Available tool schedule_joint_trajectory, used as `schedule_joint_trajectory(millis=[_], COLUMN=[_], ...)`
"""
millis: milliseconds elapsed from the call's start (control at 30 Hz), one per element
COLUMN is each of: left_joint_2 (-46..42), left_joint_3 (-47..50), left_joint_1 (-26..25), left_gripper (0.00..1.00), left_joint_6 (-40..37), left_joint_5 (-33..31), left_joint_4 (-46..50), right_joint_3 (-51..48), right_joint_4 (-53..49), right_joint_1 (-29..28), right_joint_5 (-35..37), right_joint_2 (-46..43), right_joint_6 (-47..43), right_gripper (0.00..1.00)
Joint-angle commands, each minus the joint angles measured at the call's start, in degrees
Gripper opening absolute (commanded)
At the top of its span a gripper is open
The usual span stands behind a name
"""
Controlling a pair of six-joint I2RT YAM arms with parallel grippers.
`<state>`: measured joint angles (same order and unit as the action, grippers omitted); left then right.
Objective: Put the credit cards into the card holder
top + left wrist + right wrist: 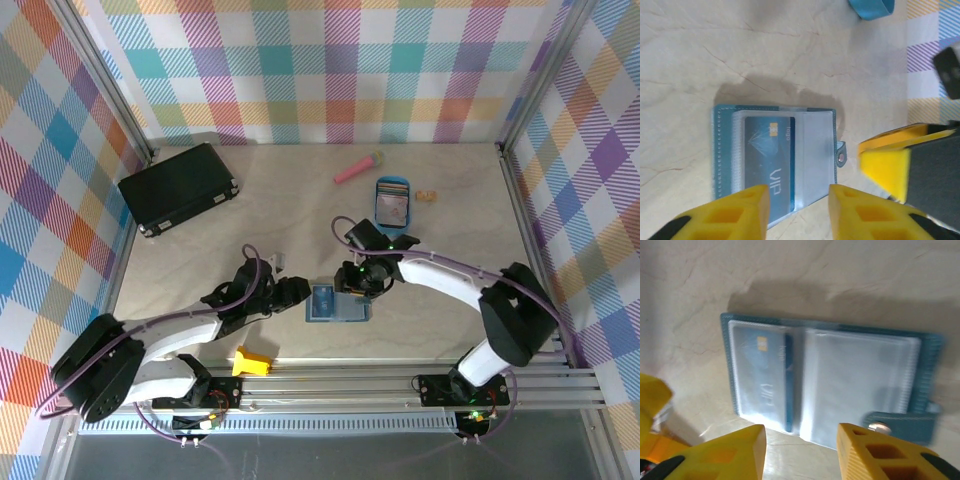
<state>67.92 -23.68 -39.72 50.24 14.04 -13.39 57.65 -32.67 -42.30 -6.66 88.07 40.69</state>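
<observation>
The teal card holder lies open and flat on the table between my two grippers. A blue credit card marked VIP sits inside its clear left sleeve. The snap tab sticks out from the holder's other side. My left gripper hovers at the holder's left edge, open, with nothing between its fingertips. My right gripper hangs over the holder's far right edge, also open and empty. More credit cards lie in the blue oval tray.
The blue oval tray stands behind the holder. A pink stick-like object and a small tan piece lie near it. A large black case rests at the back left. A yellow block sits at the near edge.
</observation>
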Motion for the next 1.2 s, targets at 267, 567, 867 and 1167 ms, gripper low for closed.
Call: schedule_joint_trajectory(millis=[267, 567, 867, 1167], left_joint_2=[-1.4, -1.2, -0.8, 0.1], left_joint_3=[-5.9, -3.6, -2.0, -2.2], left_joint_1=[-0.4, -0.4, -0.5, -0.4], left_gripper=[0.59, 0.64, 0.66, 0.66], left_joint_6=[-6.7, -5.3, -4.4, -4.1], left_joint_5=[-5.5, -5.0, -4.8, -4.4], left_joint_4=[18.7, 14.8, 11.7, 11.1], right_joint_3=[8.3, 12.1, 12.2, 8.9], right_joint_4=[-17.4, -17.1, -17.7, -17.6], right_joint_1=[-3.4, -5.1, -5.4, -4.9], right_joint_5=[17.1, 17.4, 17.1, 18.7], right_joint_2=[6.4, 13.5, 15.9, 12.9], right_joint_6=[-9.1, -9.0, -9.2, -7.9], right_gripper=[0.48, 0.49, 0.49, 0.44])
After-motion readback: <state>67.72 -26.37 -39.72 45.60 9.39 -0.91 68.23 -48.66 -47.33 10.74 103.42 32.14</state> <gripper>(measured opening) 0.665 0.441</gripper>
